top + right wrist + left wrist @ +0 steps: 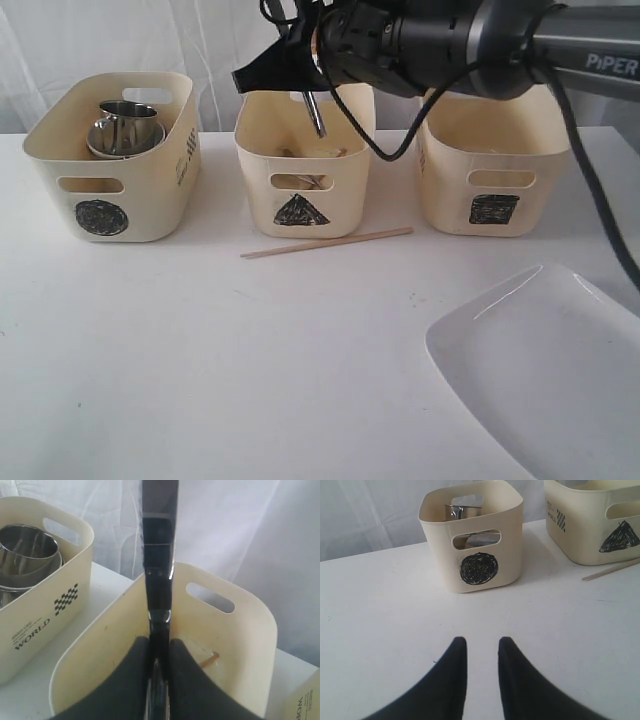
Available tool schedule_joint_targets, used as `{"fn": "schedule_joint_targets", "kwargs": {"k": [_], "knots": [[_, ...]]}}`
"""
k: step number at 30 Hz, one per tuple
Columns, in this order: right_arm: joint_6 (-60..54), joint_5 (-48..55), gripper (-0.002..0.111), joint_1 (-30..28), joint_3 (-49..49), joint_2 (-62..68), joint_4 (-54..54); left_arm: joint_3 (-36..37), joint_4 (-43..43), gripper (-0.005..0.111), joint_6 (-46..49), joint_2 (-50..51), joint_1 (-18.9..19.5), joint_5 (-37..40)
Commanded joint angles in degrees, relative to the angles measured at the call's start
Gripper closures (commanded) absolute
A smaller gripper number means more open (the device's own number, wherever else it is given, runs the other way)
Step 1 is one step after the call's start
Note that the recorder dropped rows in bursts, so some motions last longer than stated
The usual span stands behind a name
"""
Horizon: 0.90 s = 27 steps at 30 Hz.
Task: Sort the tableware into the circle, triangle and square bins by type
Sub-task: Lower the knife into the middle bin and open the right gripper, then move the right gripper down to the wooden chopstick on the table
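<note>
Done: steel mugs (125,125) in the cream circle-marked tub (55,160). In hand: right gripper (159,645) clamped on a flat steel utensil (159,555), likely the knife, above the cream triangle-marked tub (258,165). Outstanding: wooden chopstick (327,242) and large white rectangular plate (540,360) on the white bench (200,350). Unseen: contents of the cream square-marked tub (445,190). Idle: left gripper (482,642), slightly parted, empty.

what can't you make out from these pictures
- square bin: its contents. In the exterior view its front wall and the right arm hide the inside.
- steel utensil in the right gripper: which kind it is. The right wrist view cuts off its far end, and the exterior view shows it only up to the top edge.
- white plate: its full shape, cut off by the exterior view's right and bottom edges.
- triangle bin: most of its contents, hidden by its front wall.
</note>
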Motion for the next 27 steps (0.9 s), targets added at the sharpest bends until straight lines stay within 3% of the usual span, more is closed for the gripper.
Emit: {"fn": "schedule_joint_targets", "kwargs": {"k": [1,15,17,20,27], "knots": [[0.5,-2.2,0.108,-1.8,-1.6,1.9,-1.1,0.1,-0.1,0.078,-0.5,-0.4,0.0,0.0],[2.7,-2.2,0.108,-3.0,-4.8,7.6,-0.8,0.1,-0.1,0.078,-0.5,-0.4,0.0,0.0],[4.6,-2.0,0.102,-3.0,-4.8,7.7,-0.8,0.1,-0.1,0.078,-0.5,-0.4,0.0,0.0],[5.4,-1.9,0.085,-3.0,-4.8,7.7,-0.8,0.1,-0.1,0.078,-0.5,-0.4,0.0,0.0],[5.4,0.6,0.082,-2.9,-4.8,7.3,-0.8,0.1,-0.1,0.078,-0.5,-0.4,0.0,0.0]]}}
